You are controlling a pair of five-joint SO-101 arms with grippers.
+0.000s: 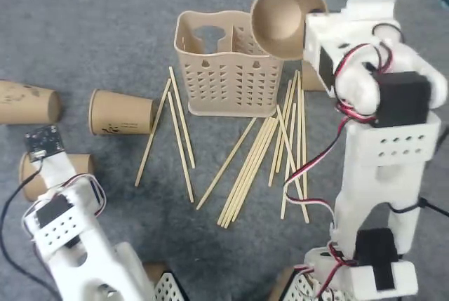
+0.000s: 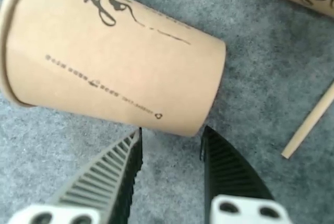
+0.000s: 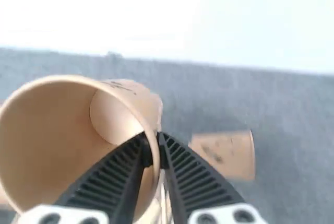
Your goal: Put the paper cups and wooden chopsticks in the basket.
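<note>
**Q:** What is the status at the near edge of the table?

**A:** The left gripper point(image 2: 172, 145) is set low, with its fingers parted to a moderate gap. Their tips lie just beside the base of a brown paper cup point(image 2: 115, 57), which lies on its side on the grey carpeted table surface point(image 1: 105, 34). Nothing is gripped.

**Q:** What is not yet collected?

**A:** The pale wooden chopsticks point(image 1: 249, 164) are scattered loose in front of and beside the basket. A second brown paper cup point(image 1: 121, 112) and a third brown paper cup point(image 1: 28, 102) lie on their sides to one side. A fourth brown paper cup point(image 1: 310, 76) is partly hidden behind the right arm.

**Q:** And farther back?

**A:** The beige perforated plastic basket point(image 1: 228, 69) stands upright, and nothing is seen in its visible compartments. The right gripper point(image 3: 154, 148) is clamped on the rim wall of a raised brown paper cup point(image 1: 284, 19), which is held in the air at the basket's far corner. The task is judged to be at an early stage, with one cup close to deposit and all other items outstanding.
</note>
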